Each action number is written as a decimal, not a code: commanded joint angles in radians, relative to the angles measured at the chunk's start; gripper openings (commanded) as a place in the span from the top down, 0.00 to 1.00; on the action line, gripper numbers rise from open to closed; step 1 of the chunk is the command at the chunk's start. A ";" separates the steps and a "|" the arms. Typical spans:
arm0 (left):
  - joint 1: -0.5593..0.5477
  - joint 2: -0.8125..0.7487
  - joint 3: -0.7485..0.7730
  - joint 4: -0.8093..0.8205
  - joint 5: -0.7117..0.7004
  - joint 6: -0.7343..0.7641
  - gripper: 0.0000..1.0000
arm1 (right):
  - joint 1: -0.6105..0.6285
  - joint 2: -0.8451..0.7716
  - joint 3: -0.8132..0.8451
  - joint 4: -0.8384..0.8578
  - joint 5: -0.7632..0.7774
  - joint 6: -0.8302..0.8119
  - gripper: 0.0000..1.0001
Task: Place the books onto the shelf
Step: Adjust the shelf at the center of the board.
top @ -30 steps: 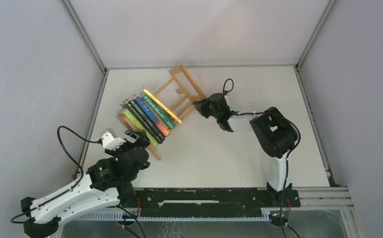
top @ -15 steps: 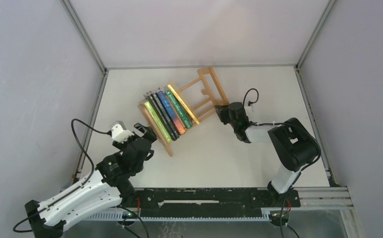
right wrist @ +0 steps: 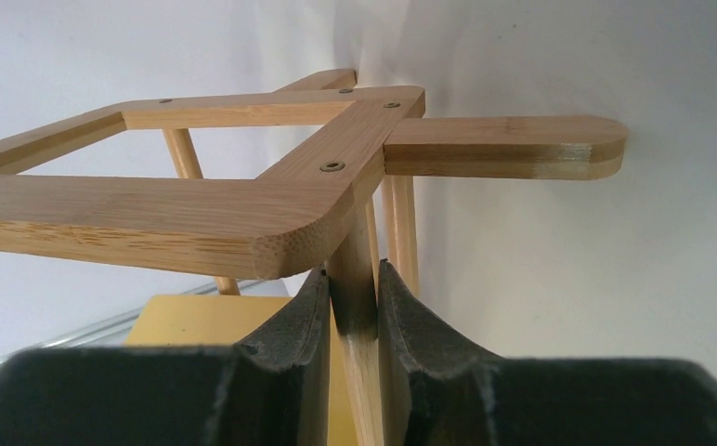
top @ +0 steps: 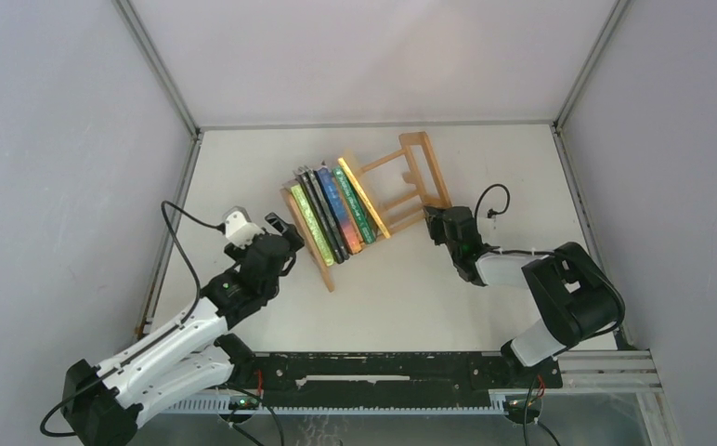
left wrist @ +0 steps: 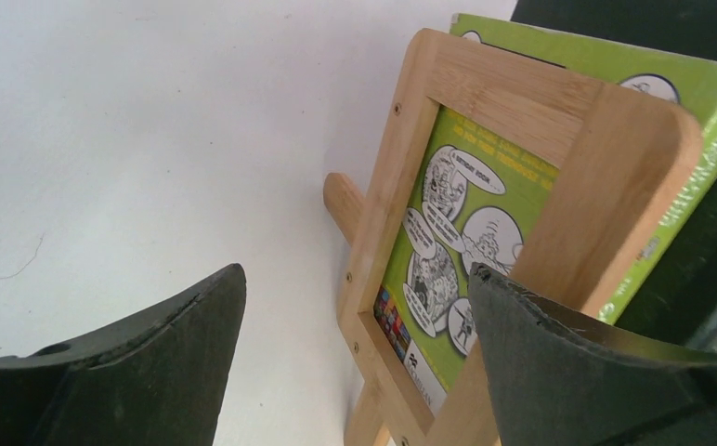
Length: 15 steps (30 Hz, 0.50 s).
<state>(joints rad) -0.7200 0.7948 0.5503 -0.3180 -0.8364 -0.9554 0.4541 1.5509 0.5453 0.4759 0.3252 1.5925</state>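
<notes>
The shelf (top: 417, 173), a light-wood slat rack, lies slanted mid-table with several books (top: 334, 212) standing in its left half: lime-green, black, blue, green and a yellow one (top: 367, 202) at the right. My right gripper (top: 433, 222) is shut on a thin slat (right wrist: 356, 279) at the shelf's right end, under its frame end (right wrist: 197, 218); the yellow book (right wrist: 197, 321) shows behind. My left gripper (top: 280, 238) is open just left of the shelf's left frame end (left wrist: 401, 158), touching nothing. The lime-green book (left wrist: 471, 218) shows through that frame.
Grey walls with metal posts enclose the white table (top: 485, 158) on three sides. The right half of the shelf holds no books. A black rail (top: 383, 367) with both arm bases runs along the near edge.
The shelf with its books has slid right and turned clockwise, drawn by my right gripper. My left arm has reached forward and right, following the shelf's left end, its jaws staying wide.
</notes>
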 commanded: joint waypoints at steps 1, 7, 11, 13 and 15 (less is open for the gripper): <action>0.054 0.033 0.035 0.092 0.078 0.056 0.07 | -0.014 -0.030 -0.046 -0.080 0.174 0.134 1.00; 0.115 0.025 0.035 0.106 0.125 0.063 0.07 | 0.008 -0.027 -0.045 -0.075 0.151 0.090 0.88; 0.153 0.016 0.031 0.105 0.164 0.051 0.07 | 0.017 -0.055 -0.045 -0.110 0.127 -0.014 0.61; 0.165 0.014 0.031 0.103 0.178 0.038 0.07 | 0.020 -0.081 -0.042 -0.146 0.121 -0.072 0.53; 0.171 0.016 0.034 0.092 0.185 0.024 0.07 | 0.024 -0.116 -0.038 -0.193 0.115 -0.128 0.48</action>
<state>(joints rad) -0.5667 0.8261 0.5507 -0.2481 -0.6895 -0.9176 0.4740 1.5047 0.5171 0.4232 0.3969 1.5909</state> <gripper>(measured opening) 0.926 0.477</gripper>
